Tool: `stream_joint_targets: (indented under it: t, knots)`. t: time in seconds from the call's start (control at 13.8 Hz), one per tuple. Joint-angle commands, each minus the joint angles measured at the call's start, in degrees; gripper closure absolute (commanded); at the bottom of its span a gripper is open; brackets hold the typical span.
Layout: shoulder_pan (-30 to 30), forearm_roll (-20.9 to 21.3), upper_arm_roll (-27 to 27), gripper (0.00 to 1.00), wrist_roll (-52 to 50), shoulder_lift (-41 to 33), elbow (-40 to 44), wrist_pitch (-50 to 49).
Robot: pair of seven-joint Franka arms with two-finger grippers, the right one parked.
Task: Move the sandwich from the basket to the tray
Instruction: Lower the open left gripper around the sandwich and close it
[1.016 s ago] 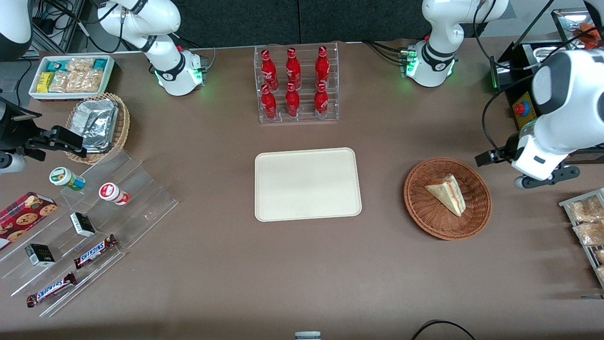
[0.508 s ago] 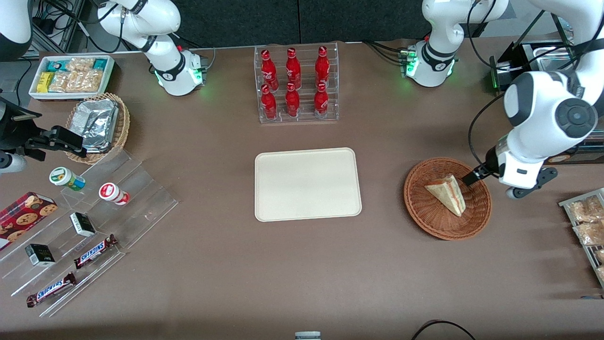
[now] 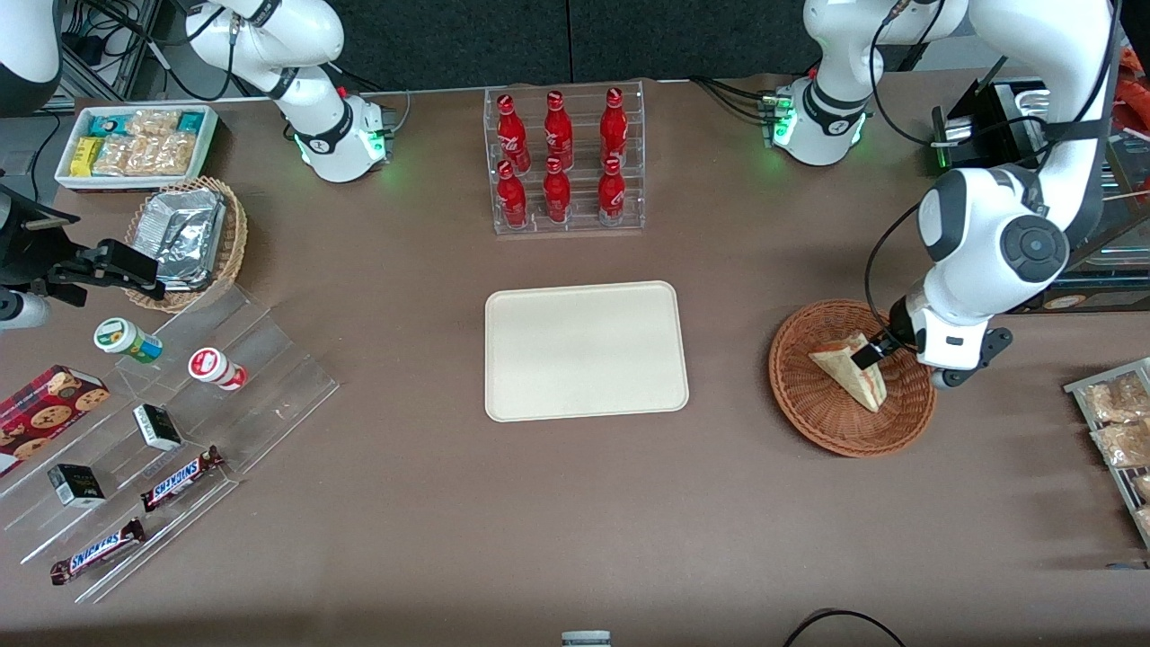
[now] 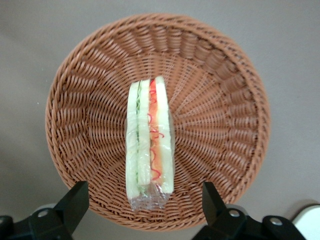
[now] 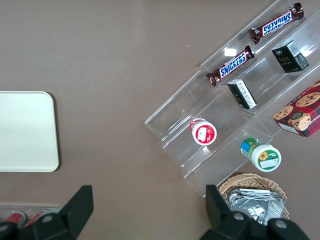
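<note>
The sandwich (image 3: 844, 367) (image 4: 150, 140), a plastic-wrapped wedge with orange-red and green filling, lies in the reddish-brown wicker basket (image 3: 809, 409) (image 4: 220, 110) toward the working arm's end of the table. My gripper (image 3: 885, 350) (image 4: 145, 205) hovers over the basket, above the sandwich's wide end. Its black fingers (image 4: 75, 200) stand wide apart with nothing between them. The cream tray (image 3: 586, 350) lies flat at the table's middle, bare.
A clear rack of red bottles (image 3: 561, 162) stands farther from the front camera than the tray. Snack packs on a rack (image 3: 1119, 422) sit beside the basket at the table's edge. A tiered acrylic stand with candy bars (image 3: 162, 431) and a foil-pack basket (image 3: 189, 238) lie toward the parked arm's end.
My arm has swung in from the table's edge toward the basket and now hangs over the sandwich. The sandwich, basket and tray have not moved.
</note>
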Motion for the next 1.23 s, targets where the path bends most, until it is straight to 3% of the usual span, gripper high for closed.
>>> stream_joint_targets:
  t: [0.0,1.09,1.16]
  knots:
    - [-0.2,-0.8,0.1,0.00,-1.9,1.1,-1.1,2.3]
    - [-0.4,-1.8,-1.2,0.00,-7.0,6.2,-1.1,6.7]
    - [-0.4,-1.8,-1.2,0.05,-7.0,6.6,-1.2,6.2]
